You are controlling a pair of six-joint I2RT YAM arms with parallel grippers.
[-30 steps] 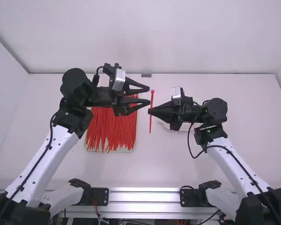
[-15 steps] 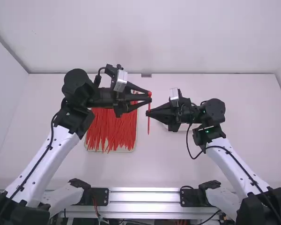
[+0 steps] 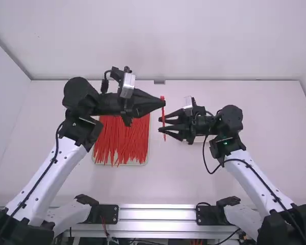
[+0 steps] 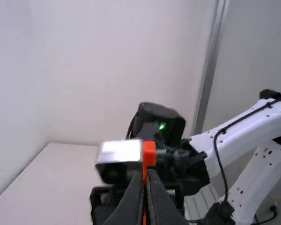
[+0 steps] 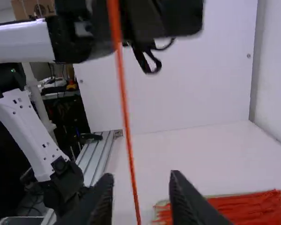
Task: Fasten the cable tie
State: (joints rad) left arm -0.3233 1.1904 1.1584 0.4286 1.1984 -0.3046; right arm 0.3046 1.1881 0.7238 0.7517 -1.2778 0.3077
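A single red cable tie (image 3: pixel 163 118) hangs upright in the air above the table's middle. My left gripper (image 3: pixel 162 103) is shut on its upper part, just below the square head (image 4: pixel 149 153). In the left wrist view the two fingers (image 4: pixel 155 197) pinch the strap. My right gripper (image 3: pixel 164 124) stands open around the strap's lower part, its fingers (image 5: pixel 183 194) apart on either side of the red strap (image 5: pixel 124 117).
A flat tray (image 3: pixel 121 162) with dozens of loose red cable ties (image 3: pixel 121 137) lies on the table under the left arm. The same ties (image 5: pixel 234 206) show beyond the right gripper. A small white object sits under the right gripper.
My left gripper closed in on the tie's head and shut on it. My right gripper, which held the strap, has opened and let go of it.
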